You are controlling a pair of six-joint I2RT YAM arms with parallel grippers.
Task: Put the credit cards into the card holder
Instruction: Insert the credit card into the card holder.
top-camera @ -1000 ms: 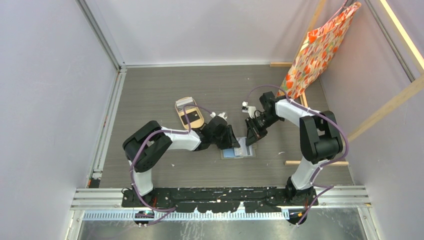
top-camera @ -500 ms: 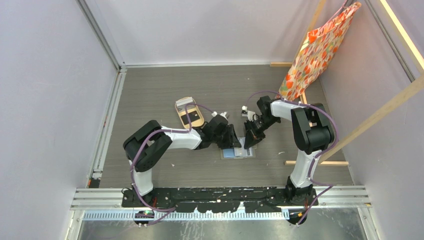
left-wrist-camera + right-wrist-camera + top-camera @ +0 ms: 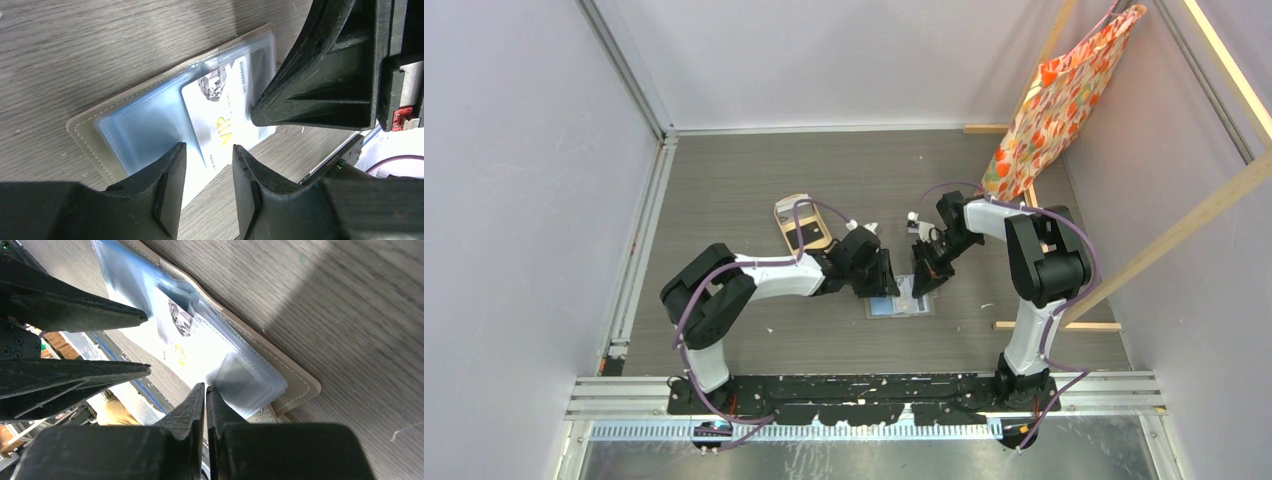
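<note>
The left claw (image 3: pixel 207 166) stands partly open, its fingers astride the near edge of a white credit card (image 3: pixel 220 117). The card is half-tucked into the open card holder (image 3: pixel 85 131), which lies mid-counter (image 3: pixel 744 180). The right claw (image 3: pixel 205 392) is pinched shut, its tips against a clear sleeve (image 3: pixel 247 379).

Left arm (image 3: pixel 764 275): stretched low toward table centre, elbow at left. Left gripper (image 3: pixel 207 150): pointing down, jaws slightly parted. Right arm (image 3: pixel 1039 255): folded, reaching left. Right gripper (image 3: pixel 205 387): fingers pressed together, close beside left gripper.
</note>
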